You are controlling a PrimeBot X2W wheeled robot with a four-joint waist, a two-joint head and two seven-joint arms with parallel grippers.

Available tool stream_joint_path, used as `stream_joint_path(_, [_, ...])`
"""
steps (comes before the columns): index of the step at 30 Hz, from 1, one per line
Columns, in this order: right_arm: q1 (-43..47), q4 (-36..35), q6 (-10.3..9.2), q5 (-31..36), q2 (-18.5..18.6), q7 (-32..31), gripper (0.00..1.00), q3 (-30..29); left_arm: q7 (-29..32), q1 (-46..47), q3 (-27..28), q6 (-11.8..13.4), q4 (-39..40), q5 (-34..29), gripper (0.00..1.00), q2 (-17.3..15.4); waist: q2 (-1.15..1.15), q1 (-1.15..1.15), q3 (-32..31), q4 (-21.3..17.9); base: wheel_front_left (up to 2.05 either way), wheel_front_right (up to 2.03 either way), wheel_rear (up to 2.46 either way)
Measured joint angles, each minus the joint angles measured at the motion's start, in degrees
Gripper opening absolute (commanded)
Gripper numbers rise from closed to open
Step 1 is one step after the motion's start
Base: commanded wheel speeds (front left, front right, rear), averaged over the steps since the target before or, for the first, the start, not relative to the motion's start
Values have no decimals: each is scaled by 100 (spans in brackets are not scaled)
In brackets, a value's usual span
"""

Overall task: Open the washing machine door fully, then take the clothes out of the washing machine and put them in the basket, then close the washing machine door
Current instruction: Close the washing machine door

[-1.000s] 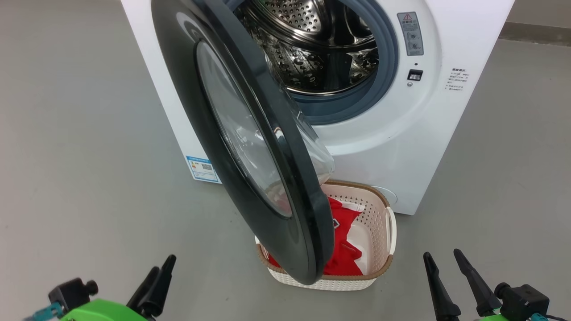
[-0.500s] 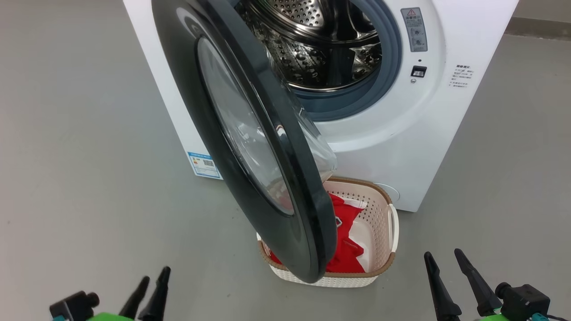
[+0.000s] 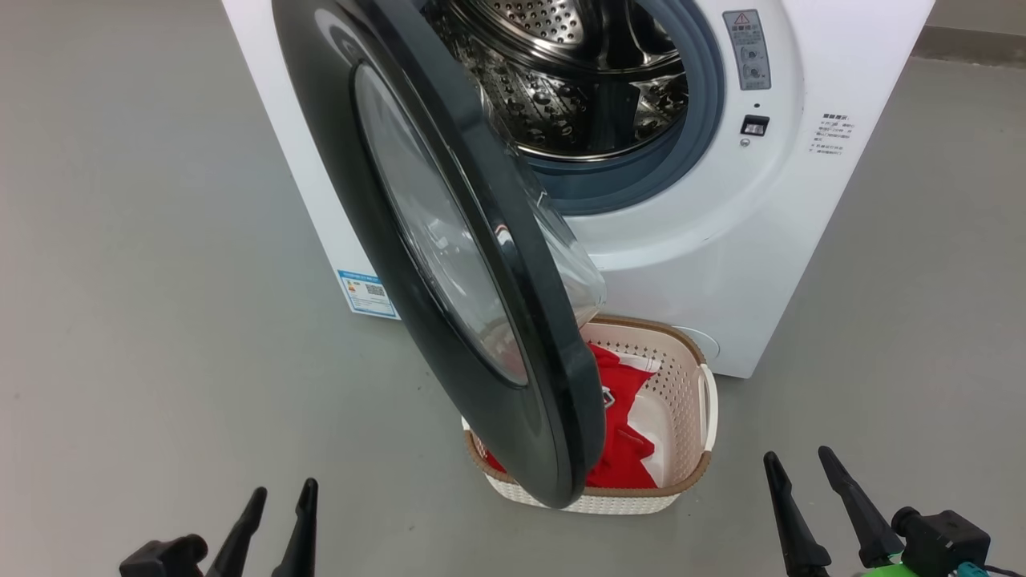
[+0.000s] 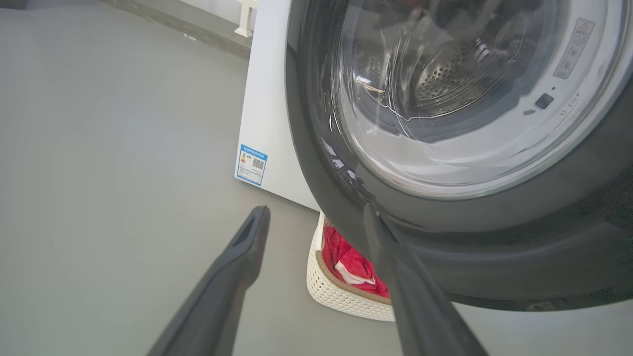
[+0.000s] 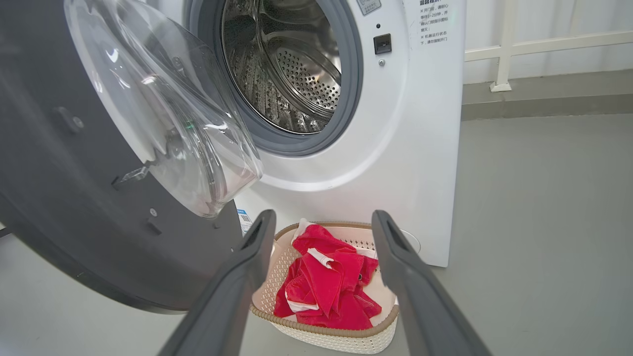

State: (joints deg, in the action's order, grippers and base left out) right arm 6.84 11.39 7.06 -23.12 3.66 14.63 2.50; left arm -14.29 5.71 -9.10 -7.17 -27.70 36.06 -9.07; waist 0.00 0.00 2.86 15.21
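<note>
- Your job now is the washing machine door (image 3: 437,248). It stands swung part-way out from the washing machine (image 3: 769,240), hinged on the left of the opening. In the head view its free edge hangs in front of the basket (image 3: 696,401).
- Expect the door to be stiff and fairly heavy, turning only about its hinge. The glossy black rim will likely be slippery, so a flat push on the outer rim near the free edge should serve you better than a pinch.
- Keep off the clear glass bowl (image 5: 188,128) bulging from the inner face; judge it the fragile part.
- The clothes (image 5: 326,287) lie heaped in the basket, soft and light. What you can see of the drum (image 3: 577,96) looks empty.
- Both sets of fingers are spread wide and hold nothing. The left gripper (image 3: 283,490) sits low and faces the door's outer side, while the right gripper (image 3: 798,457) sits low and points toward the basket.
- The floor (image 3: 160,280) is smooth and grey. The basket rests on it just in front of the machine and, being light, would probably slide if bumped.
- You have open floor on either side. A white railing (image 5: 504,49) runs along the wall behind the machine.
</note>
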Motion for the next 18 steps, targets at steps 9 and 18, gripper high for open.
stream_joint_path(9, [-3, -3, 0, 0, 12, 0, 100, -8, 0, -314, 759, -1, 670, -1424, 100, 460, 0, 0, 18, -10, 0, 0, 0])
stream_joint_path(18, [-5, -16, 0, 0, 25, 0, 100, -15, 0, -491, 927, -1, 1266, -2215, 100, 621, 0, 0, 23, -25, 0, 0, 0])
